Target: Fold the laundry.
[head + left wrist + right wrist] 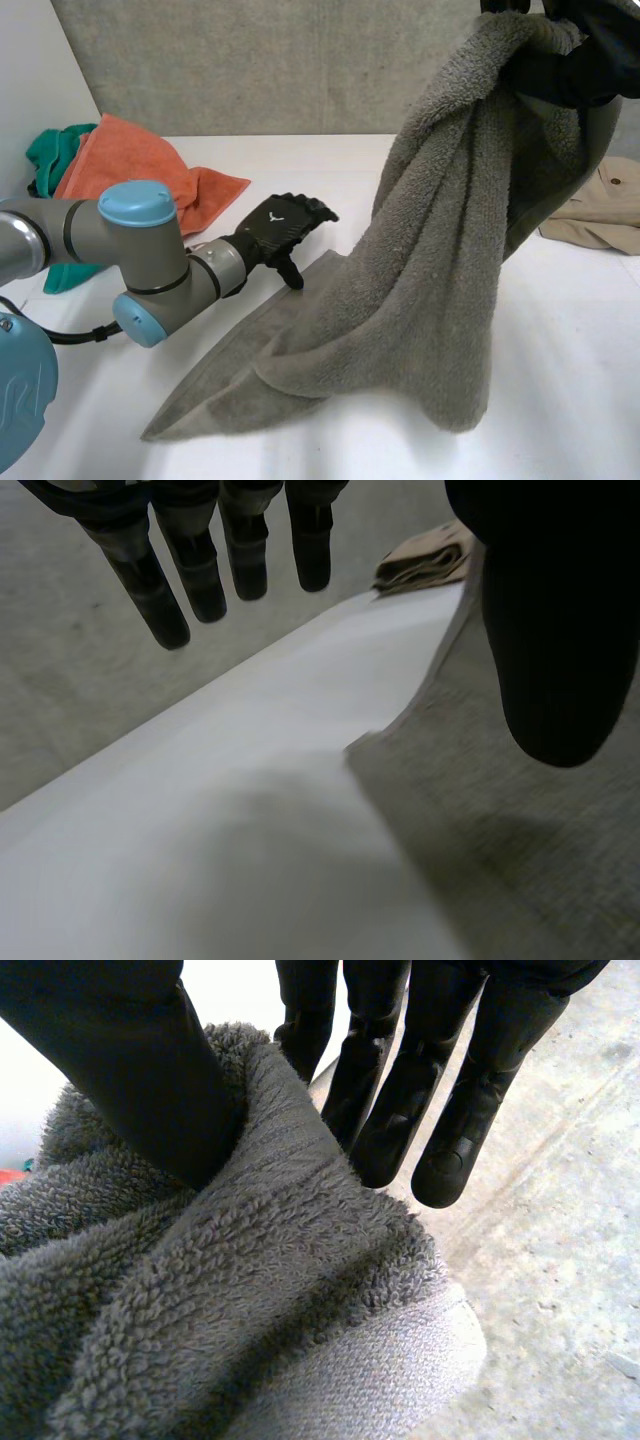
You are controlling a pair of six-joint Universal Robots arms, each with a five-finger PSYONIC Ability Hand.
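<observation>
Grey towel point(440, 260) is hanging pinched in the right hand point(560, 70) (cut off, upper right); left hand point(285, 225) is open just above the towel's corner on the table.

There is one grey towel point(430, 280), one orange cloth point(130, 165) and one teal cloth point(55, 150), the last two at ten o'clock on the one white table point(560, 340). One beige garment point(600, 215) lies at three o'clock.
</observation>
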